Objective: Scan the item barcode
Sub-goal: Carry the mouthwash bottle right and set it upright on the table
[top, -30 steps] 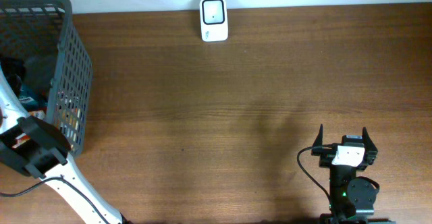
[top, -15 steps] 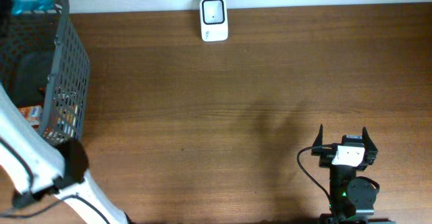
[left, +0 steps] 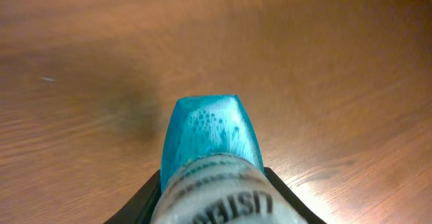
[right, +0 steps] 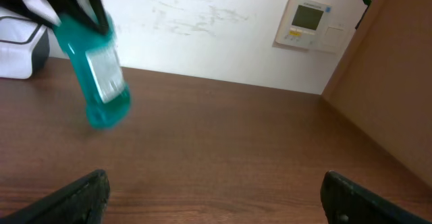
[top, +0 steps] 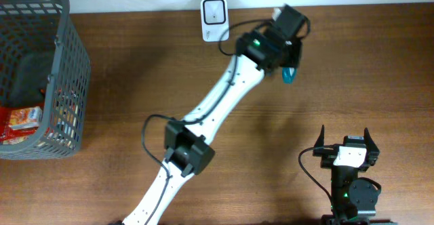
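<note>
**Left fingers (left: 138,207) grip a mouthwash bottle (top: 289,74) near the scanner (top: 215,19)**

Clamped on the neck of the teal Listerine mouthwash bottle, the left fingers hold it tilted above the counter (top: 380,69), its base pointing away from them. The bottle hangs near the white scanner, off to its right along the counter's far edge. The right fingers (right: 81,197) are spread wide and grasp nothing, low at the near right. A grey mesh basket (top: 68,62) holding packets stands at the far left.
</note>
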Action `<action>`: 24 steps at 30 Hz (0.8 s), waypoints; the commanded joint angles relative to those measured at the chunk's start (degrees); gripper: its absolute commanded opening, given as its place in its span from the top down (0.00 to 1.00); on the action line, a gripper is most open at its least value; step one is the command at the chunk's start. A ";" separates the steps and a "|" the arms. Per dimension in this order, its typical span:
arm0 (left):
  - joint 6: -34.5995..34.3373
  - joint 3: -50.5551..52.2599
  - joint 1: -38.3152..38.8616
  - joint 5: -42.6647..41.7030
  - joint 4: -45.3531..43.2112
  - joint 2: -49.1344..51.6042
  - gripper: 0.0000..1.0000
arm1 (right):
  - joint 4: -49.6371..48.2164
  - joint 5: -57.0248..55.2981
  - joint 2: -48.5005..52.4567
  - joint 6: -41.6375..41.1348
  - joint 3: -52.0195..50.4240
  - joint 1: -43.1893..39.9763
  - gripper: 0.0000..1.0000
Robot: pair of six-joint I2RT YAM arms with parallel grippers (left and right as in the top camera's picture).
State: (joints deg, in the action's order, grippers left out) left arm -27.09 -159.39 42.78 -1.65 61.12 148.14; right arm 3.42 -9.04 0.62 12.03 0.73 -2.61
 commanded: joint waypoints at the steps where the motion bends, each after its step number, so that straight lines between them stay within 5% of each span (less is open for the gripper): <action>1: 3.85 -0.92 1.53 0.61 -1.27 4.44 0.79 | 0.26 -0.66 -0.42 -0.26 -0.42 0.35 0.02; 4: 3.85 -0.92 1.86 0.61 -1.64 5.70 0.66 | 0.26 -0.66 -0.42 -0.26 -0.42 0.35 0.02; 7: 3.87 -0.94 1.84 0.59 -3.41 5.60 0.12 | 0.26 -0.68 -0.42 -0.26 -0.42 0.35 0.02; 8: 3.85 -1.16 1.84 0.39 -4.39 5.46 0.06 | 0.26 -0.66 -0.42 -0.26 -0.42 0.35 0.01; 18: 3.85 -3.10 -4.15 -6.49 -4.61 -11.58 0.01 | 0.26 -0.68 -0.42 -0.26 -0.42 0.35 0.02; 20: 3.89 -3.10 -10.36 -5.35 -0.68 -19.17 0.01 | 0.26 -0.68 -0.42 -0.24 -0.42 0.35 0.02; 24: 2.62 -3.10 -33.81 11.45 17.11 -29.05 0.01 | 0.26 -0.66 -0.42 -0.26 -0.42 0.35 0.01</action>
State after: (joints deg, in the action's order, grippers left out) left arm -23.55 -162.08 18.46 1.41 74.17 122.08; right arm 3.42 -9.04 0.64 12.01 0.73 -2.61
